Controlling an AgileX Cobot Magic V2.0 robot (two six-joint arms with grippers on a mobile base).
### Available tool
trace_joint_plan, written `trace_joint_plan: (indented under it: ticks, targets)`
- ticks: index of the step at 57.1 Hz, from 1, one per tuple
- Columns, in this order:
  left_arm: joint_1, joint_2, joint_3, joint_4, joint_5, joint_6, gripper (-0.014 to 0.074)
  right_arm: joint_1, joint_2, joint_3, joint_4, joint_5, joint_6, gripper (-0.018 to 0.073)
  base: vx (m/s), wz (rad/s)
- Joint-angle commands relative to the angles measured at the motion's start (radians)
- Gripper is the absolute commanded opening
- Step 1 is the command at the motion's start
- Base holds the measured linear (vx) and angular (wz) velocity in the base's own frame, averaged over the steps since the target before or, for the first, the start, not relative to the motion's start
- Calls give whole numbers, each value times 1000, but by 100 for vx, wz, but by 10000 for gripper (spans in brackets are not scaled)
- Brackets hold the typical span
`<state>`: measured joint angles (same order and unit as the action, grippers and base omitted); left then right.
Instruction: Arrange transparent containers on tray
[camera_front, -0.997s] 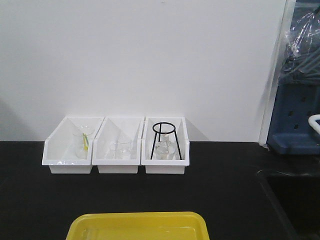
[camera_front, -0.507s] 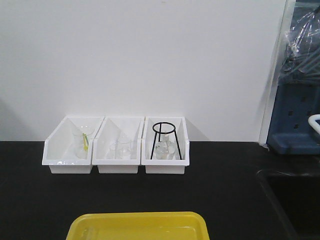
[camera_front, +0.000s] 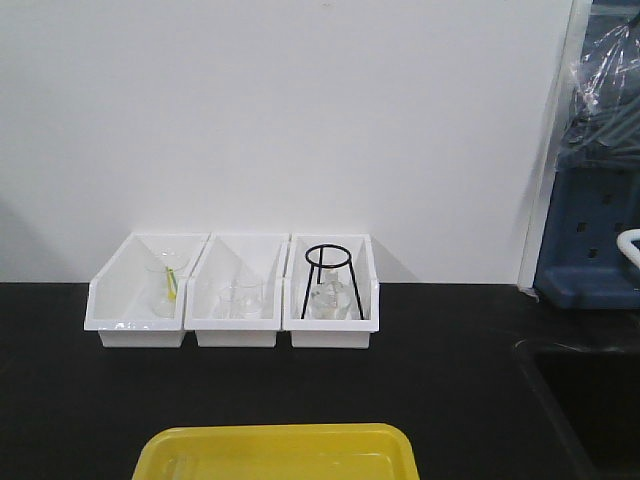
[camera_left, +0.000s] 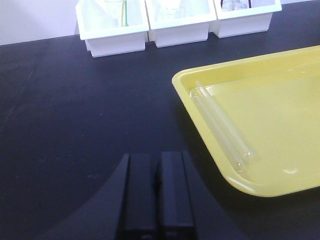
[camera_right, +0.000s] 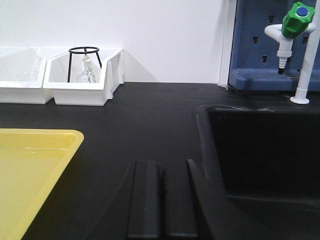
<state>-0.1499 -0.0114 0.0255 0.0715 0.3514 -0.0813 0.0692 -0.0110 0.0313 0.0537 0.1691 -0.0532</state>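
You are looking at frames with no readable writing: nothing printed is showing on any bin, tray, tap or panel in the three views.

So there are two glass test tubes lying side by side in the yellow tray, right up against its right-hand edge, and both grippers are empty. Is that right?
Not quite. The two test tubes lie side by side along the left-hand edge of the yellow tray, not the right, as the left wrist view shows. The rest holds: the left gripper and right gripper are both shut on nothing.
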Motion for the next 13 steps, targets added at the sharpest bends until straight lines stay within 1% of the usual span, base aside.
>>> trace_joint_plan:
  ticks: [1,13]
  targets:
    - [2,-23,31,-2,-81,-3,-8,-7,-9,8,-10,-78,-11,-13,0,0]
    - [2,-23,31,-2,-81,-3,-8,-7,-9,8,-10,-78,-11,-13,0,0]
